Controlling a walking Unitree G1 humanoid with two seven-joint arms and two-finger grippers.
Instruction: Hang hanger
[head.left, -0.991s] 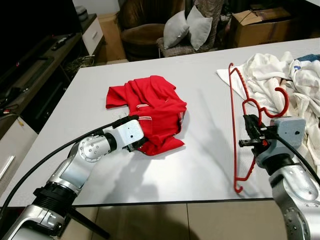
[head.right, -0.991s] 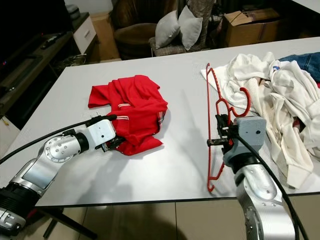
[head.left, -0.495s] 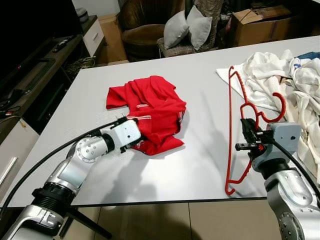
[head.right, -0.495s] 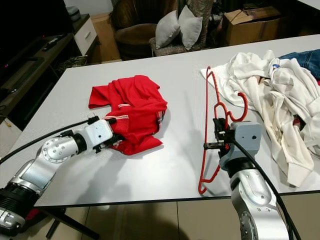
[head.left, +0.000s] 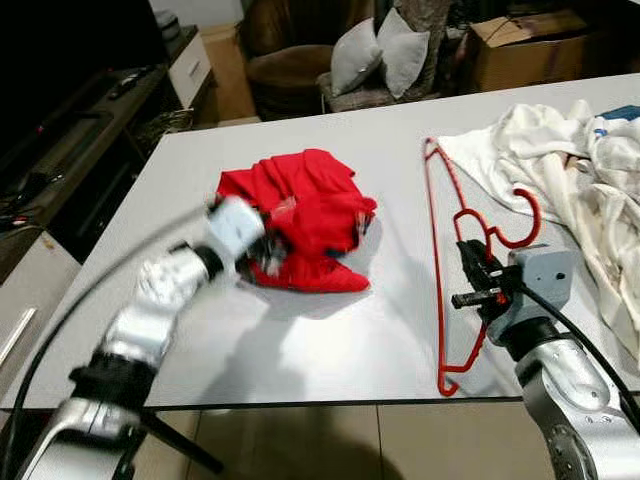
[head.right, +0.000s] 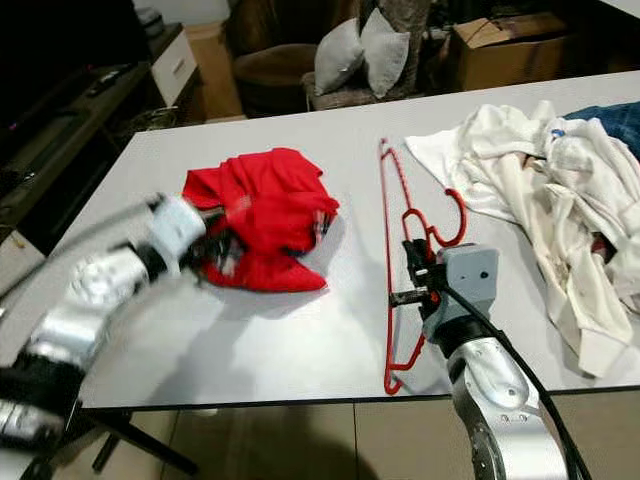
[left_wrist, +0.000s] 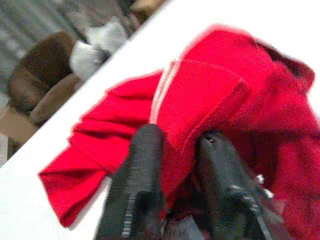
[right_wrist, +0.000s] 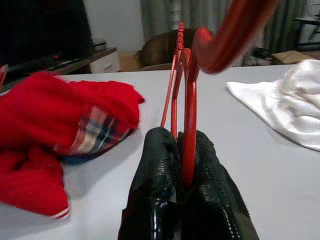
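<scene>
A red hanger is tilted over the grey table, its lower end near the front edge and its hook pointing toward the white clothes. My right gripper is shut on the hanger's neck, seen between the fingers in the right wrist view. A crumpled red shirt lies at the table's middle left. My left gripper, blurred by motion, is shut on a fold of the shirt's near edge.
A heap of white clothes covers the table's right side, close to the hanger's hook. Behind the table are an armchair with grey pillows, a cardboard box and a dark TV cabinet on the left.
My left arm has swung up and back with the shirt's near edge, bunching the shirt. My right gripper has carried the hanger to the left, away from the white clothes.
</scene>
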